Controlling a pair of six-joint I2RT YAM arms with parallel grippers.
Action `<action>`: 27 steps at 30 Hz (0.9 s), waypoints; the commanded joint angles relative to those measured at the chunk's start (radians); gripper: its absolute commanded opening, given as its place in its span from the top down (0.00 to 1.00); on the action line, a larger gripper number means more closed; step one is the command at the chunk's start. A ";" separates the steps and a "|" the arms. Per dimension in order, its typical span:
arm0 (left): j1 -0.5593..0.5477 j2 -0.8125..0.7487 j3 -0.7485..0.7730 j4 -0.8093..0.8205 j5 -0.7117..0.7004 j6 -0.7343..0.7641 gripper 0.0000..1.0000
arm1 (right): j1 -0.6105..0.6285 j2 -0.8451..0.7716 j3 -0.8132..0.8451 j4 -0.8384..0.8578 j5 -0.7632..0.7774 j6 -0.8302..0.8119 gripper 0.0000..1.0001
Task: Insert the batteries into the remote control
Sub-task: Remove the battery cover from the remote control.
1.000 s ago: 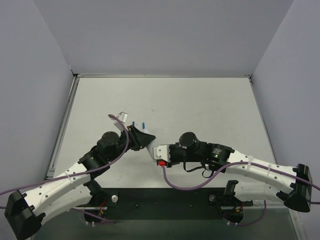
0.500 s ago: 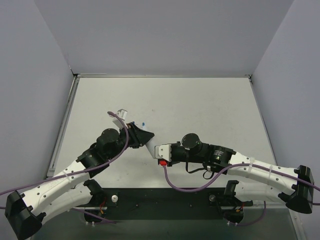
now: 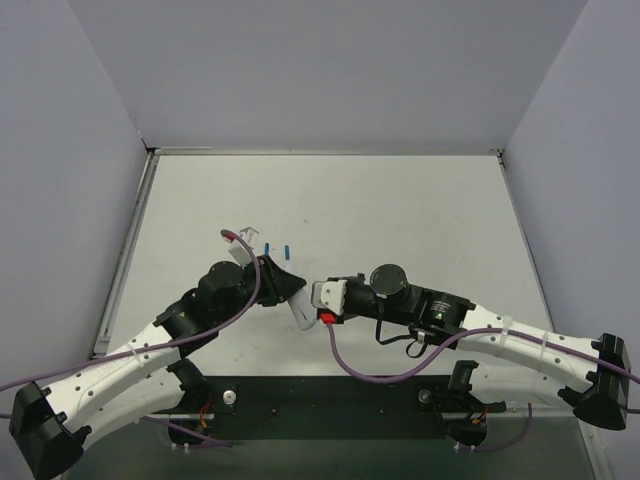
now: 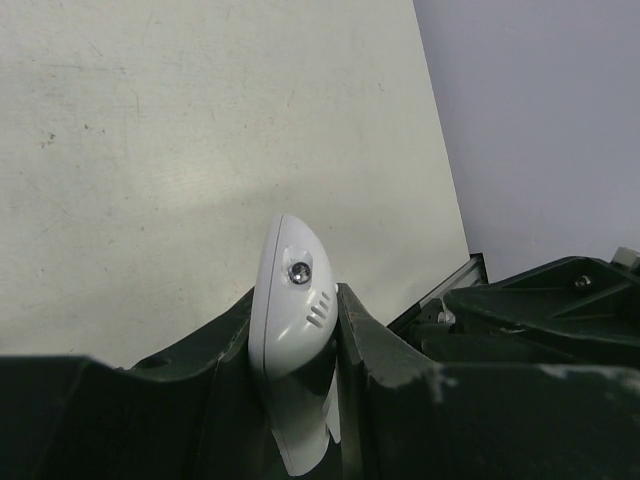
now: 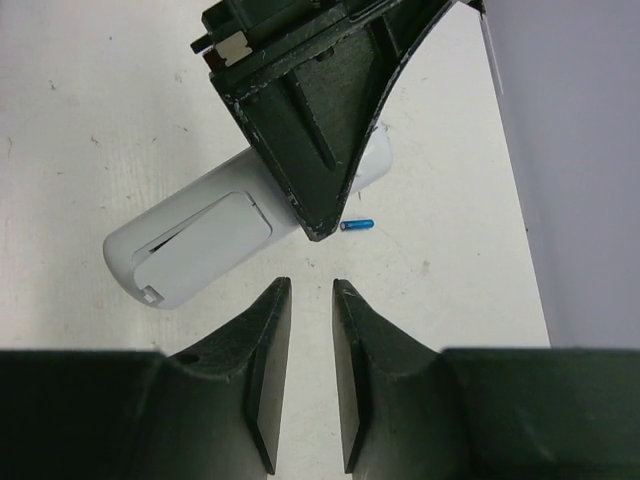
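Observation:
My left gripper (image 3: 289, 287) is shut on the white remote control (image 3: 301, 314) and holds it tilted above the table. The left wrist view shows the remote's rounded end (image 4: 292, 300) clamped between the fingers. In the right wrist view the remote's plain back (image 5: 200, 240) shows a cover panel slightly ajar at its end. My right gripper (image 5: 310, 290) sits just short of the remote, its jaws a narrow gap apart and empty. It also shows in the top view (image 3: 312, 300). Two blue batteries (image 3: 266, 246) (image 3: 287, 246) lie on the table beyond the left gripper. One battery (image 5: 357, 225) shows in the right wrist view.
The table (image 3: 400, 210) is pale, with grey walls on three sides and a metal rail (image 3: 125, 270) along its left edge. A purple cable (image 3: 240, 245) loops over the left wrist. The right arm's dark body (image 4: 540, 310) fills the right of the left wrist view.
My left gripper has lowered the remote a little. My right gripper has moved up, close to the remote. Both batteries lie where they were.

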 commanded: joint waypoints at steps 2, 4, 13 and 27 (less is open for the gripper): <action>0.010 -0.038 -0.062 0.130 -0.055 -0.054 1.00 | -0.002 -0.004 0.027 -0.008 -0.021 0.134 0.68; 0.010 -0.046 -0.101 0.170 -0.073 -0.068 1.00 | -0.002 0.003 0.061 -0.044 -0.017 0.224 0.54; 0.012 -0.106 -0.200 0.269 -0.153 -0.114 1.00 | -0.001 0.083 0.176 -0.170 -0.006 0.762 0.37; 0.013 -0.155 -0.236 0.287 -0.184 -0.148 1.00 | -0.001 0.250 0.266 -0.246 0.043 0.924 0.51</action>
